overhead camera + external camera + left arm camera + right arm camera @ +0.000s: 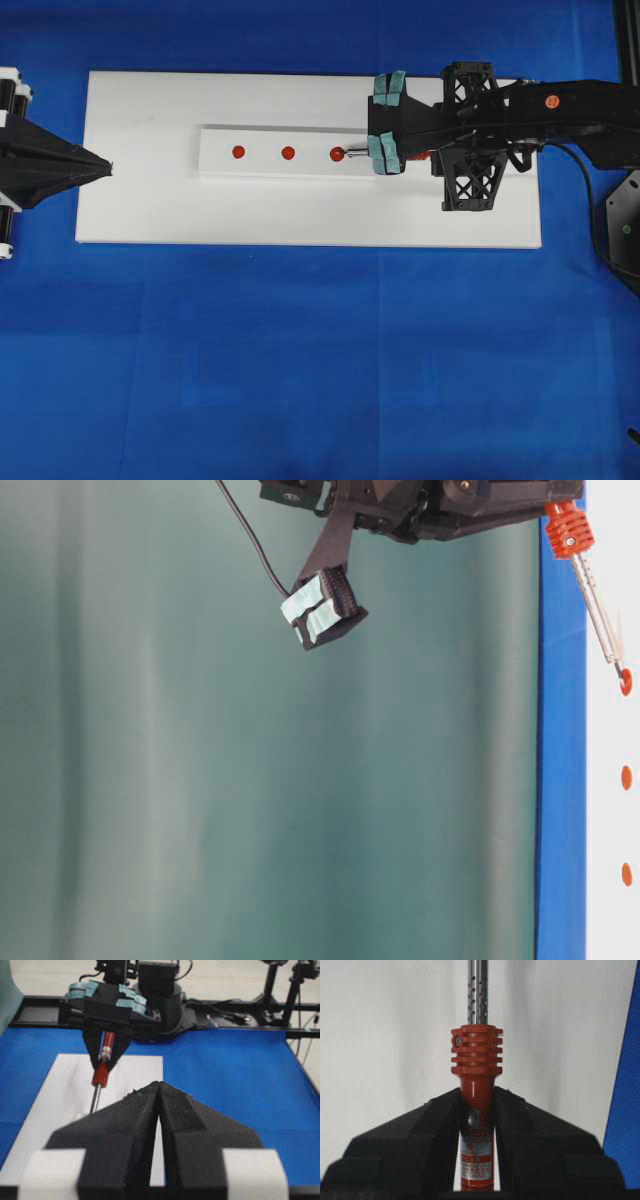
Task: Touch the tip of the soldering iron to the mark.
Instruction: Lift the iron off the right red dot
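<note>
The soldering iron point(476, 1080) has a red handle and a thin metal shaft point(353, 153). My right gripper point(476, 1110) is shut on the handle, above the right half of the white board point(150, 200). Three red dots lie in a row on a raised white strip point(270, 135). The iron's tip point(621, 668) rests at the edge of the rightmost mark point(337, 153) and appears to touch it. My left gripper point(110, 168) is shut and empty at the board's left edge, pointing toward the strip. In the left wrist view its tips point(159, 1085) face the iron point(101, 1072).
A blue cloth point(300, 350) covers the table around the board. The other two red dots point(238, 152) point(288, 153) lie left of the tip. A black cord point(250, 535) trails from the right arm. Dark frame rails point(240, 1030) border the far side.
</note>
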Robot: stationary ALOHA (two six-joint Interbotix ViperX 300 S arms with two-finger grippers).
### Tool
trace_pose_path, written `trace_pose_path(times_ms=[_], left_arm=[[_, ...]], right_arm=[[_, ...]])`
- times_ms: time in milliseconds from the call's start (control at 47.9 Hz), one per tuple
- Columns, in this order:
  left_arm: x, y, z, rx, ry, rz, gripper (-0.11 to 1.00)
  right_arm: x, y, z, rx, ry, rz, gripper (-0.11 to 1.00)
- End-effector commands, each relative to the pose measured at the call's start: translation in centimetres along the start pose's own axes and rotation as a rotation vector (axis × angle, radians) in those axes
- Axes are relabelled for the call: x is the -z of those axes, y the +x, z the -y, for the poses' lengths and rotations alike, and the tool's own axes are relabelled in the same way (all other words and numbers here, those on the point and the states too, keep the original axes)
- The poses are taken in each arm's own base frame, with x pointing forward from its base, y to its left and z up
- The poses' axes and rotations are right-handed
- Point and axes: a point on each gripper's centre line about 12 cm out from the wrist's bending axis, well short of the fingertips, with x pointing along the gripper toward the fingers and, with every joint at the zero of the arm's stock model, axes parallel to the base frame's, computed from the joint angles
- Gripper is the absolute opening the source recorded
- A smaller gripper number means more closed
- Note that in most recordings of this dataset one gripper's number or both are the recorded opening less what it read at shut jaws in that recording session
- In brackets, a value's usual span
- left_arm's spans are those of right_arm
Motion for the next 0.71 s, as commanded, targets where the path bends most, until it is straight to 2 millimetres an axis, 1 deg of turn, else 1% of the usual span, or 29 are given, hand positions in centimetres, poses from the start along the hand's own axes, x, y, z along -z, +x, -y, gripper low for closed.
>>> trace_pose_path(times_ms=[0,689], left_arm=[[-0.43,0.16,0.01,0.001,0.001,0.014,0.00],[-0.45,0.16,0.01,0.001,0.001,0.015,0.00]], right_arm=[[-0.34,-0.45,0.11,0.000,0.003,0.021,0.06],[-0.54,-0.66,0.17,0.001,0.005,0.026,0.06]])
